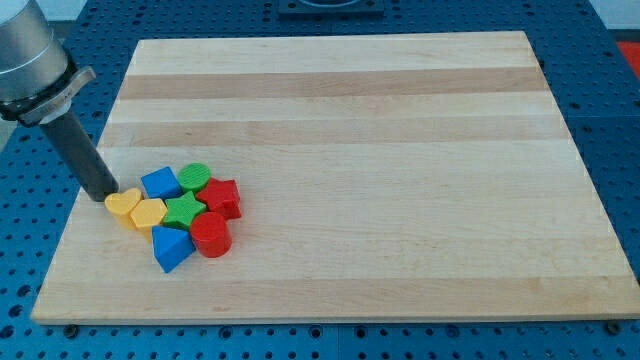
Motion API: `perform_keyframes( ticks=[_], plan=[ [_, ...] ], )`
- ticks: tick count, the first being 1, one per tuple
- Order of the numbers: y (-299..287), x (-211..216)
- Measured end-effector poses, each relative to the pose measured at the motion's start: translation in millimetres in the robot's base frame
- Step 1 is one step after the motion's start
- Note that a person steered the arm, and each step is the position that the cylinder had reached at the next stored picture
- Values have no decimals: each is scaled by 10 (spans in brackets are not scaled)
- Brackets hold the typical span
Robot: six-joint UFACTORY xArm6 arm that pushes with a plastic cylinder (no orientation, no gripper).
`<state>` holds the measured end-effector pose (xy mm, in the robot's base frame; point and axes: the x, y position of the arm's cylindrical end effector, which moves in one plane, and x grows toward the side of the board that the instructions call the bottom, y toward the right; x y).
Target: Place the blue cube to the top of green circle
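Blue wedge (171, 249) lowest; blue cube (160, 183) touches green circle (194, 178).

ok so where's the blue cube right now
The blue cube sits at the top of the cluster near the wooden board's left edge, touching the green circle on its right, with my tip just left of it.

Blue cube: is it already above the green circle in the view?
No. The blue cube sits at the view's left of the green circle, touching it, with my tip just left of the cluster by the yellow heart.
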<state>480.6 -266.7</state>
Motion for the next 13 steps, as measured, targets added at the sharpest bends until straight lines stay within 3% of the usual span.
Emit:
perform_keyframes(
  ticks=[2,3,4,6,8,9,11,12,13],
  plan=[
    [1,628],
    [327,775],
    [527,683],
    [411,42],
    [216,321],
    [169,-51],
    [481,-390],
    [481,100],
    [113,211]
  ],
)
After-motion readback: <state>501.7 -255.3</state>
